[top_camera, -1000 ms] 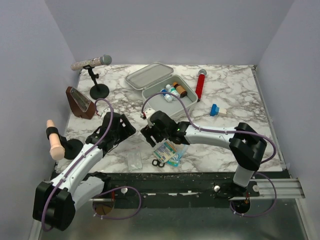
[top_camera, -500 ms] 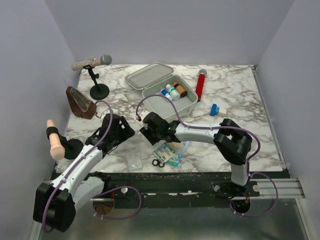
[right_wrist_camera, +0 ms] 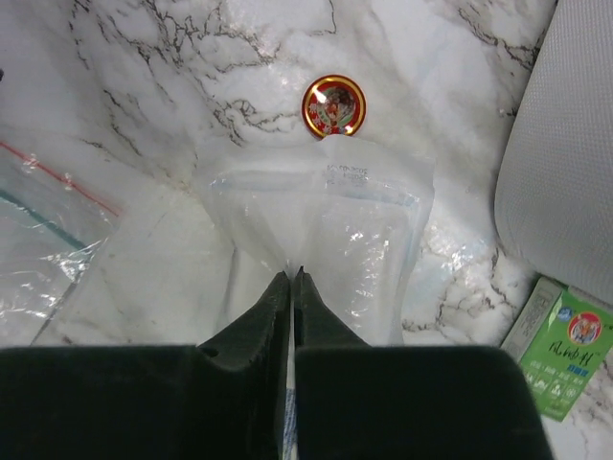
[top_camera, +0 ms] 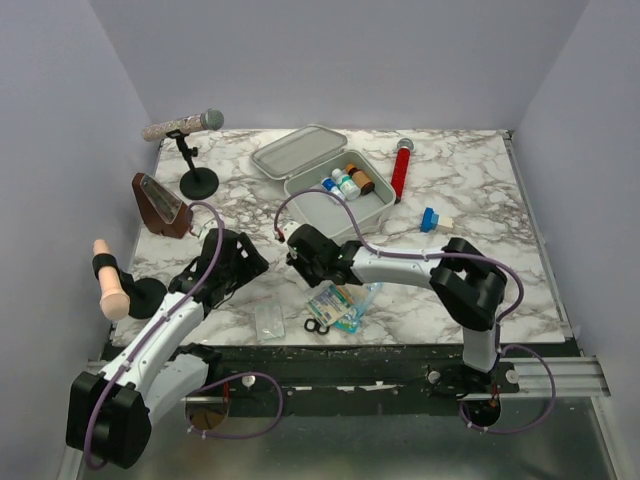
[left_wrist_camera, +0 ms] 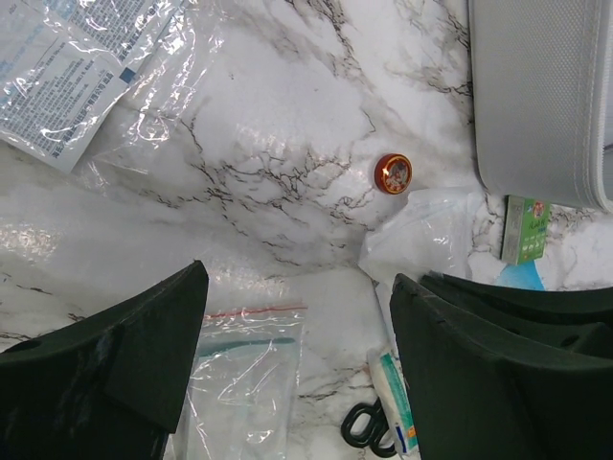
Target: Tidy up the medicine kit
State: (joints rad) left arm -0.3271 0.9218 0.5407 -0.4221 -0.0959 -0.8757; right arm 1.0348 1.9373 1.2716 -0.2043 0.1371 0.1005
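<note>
The medicine kit (top_camera: 312,203) is a pale grey tin standing open at the back centre, its lid (top_camera: 298,150) laid flat behind it and small bottles (top_camera: 348,182) inside. In front of it my right gripper (top_camera: 298,243) is shut on a clear plastic pouch (right_wrist_camera: 354,240); the fingertips (right_wrist_camera: 292,275) pinch the middle of its upper face. A small round red tin (right_wrist_camera: 333,105) lies just beyond the pouch. My left gripper (left_wrist_camera: 297,355) stands open over the table, above a clear zip bag (left_wrist_camera: 244,374), holding nothing.
Black scissors (top_camera: 316,326) and printed packets (top_camera: 340,303) lie near the front edge. A green box (right_wrist_camera: 560,350) sits by the kit's wall. A red cylinder (top_camera: 402,170), a blue block (top_camera: 429,219), a microphone stand (top_camera: 198,183) and a brown wedge (top_camera: 160,205) ring the area.
My right gripper has closed from wide open onto the clear pouch, and its arm shifted slightly left. The left arm has stayed where it was.
</note>
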